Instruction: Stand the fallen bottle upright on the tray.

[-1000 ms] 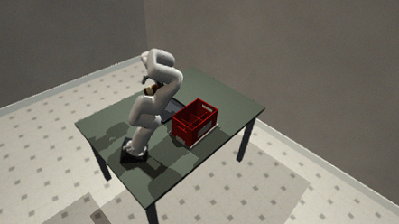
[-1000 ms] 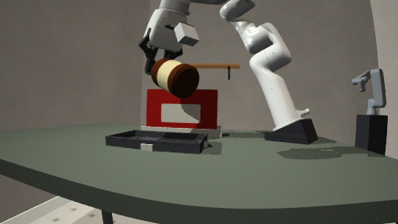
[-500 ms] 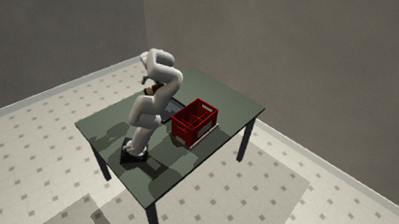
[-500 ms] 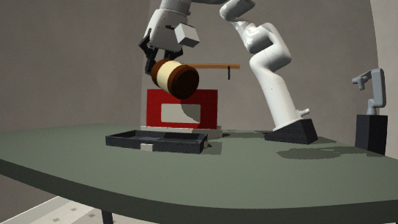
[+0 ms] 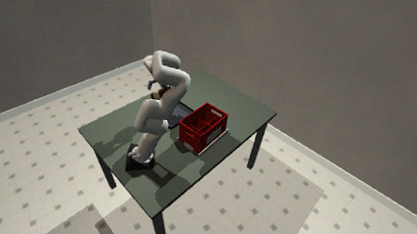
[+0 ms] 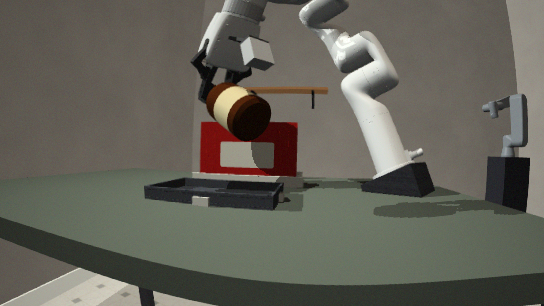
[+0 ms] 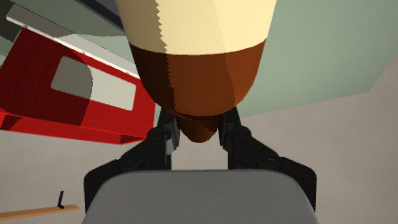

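One claw [image 7: 197, 134] pinches the neck of one bottle [image 6: 238, 111], which hangs tilted in the air above one tray [image 6: 212, 193]. One red crate [image 6: 248, 148] stands just behind the tray, near the surface's [image 6: 310, 235] far edge.

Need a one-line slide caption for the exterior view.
Black gripper holds a brown, cream-banded bottle tilted in mid-air above the dark shallow tray, red crate behind.
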{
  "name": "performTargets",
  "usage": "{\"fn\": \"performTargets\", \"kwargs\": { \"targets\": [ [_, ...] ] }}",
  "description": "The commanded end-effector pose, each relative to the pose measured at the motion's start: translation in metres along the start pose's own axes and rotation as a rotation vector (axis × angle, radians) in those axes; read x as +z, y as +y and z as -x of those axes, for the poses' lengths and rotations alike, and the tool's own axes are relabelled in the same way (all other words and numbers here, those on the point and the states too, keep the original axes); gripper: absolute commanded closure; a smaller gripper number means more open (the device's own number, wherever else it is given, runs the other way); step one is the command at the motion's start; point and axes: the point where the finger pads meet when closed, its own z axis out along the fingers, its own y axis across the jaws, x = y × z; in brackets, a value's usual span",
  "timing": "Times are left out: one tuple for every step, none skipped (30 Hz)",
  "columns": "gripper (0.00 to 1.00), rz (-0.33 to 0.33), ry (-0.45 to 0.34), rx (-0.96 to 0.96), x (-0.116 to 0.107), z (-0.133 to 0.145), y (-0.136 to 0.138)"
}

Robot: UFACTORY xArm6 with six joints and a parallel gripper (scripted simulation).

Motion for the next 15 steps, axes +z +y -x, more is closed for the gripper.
{"fn": "performTargets", "kwargs": {
  "targets": [
    [1.00, 0.004, -0.023, 0.003, -0.0015, 0.0006, 0.0010],
    [1.00, 0.004, -0.030, 0.003, -0.0016, 0.0007, 0.0011],
    [1.00, 0.004, -0.036, 0.003, -0.0017, 0.0007, 0.0011],
    [1.00, 0.005, -0.041, 0.003, -0.0018, 0.0007, 0.0012],
    [1.00, 0.005, -0.047, 0.003, -0.0019, 0.0007, 0.0013],
    [1.00, 0.005, -0.051, 0.003, -0.0020, 0.0007, 0.0013],
    [1.00, 0.006, -0.056, 0.004, -0.0020, 0.0008, 0.0014],
    [1.00, 0.006, -0.060, 0.004, -0.0021, 0.0008, 0.0014],
    [1.00, 0.007, -0.063, 0.004, -0.0022, 0.0008, 0.0015],
    [1.00, 0.007, -0.063, 0.004, -0.0022, 0.0008, 0.0015],
    [1.00, 0.007, -0.063, 0.004, -0.0022, 0.0008, 0.0015],
    [1.00, 0.007, -0.066, 0.004, -0.0023, 0.0008, 0.0015],
    [1.00, 0.007, -0.068, 0.004, -0.0023, 0.0008, 0.0016],
    [1.00, 0.007, -0.070, 0.004, -0.0024, 0.0008, 0.0016],
    [1.00, 0.007, -0.071, 0.004, -0.0024, 0.0008, 0.0016]
  ]
}}
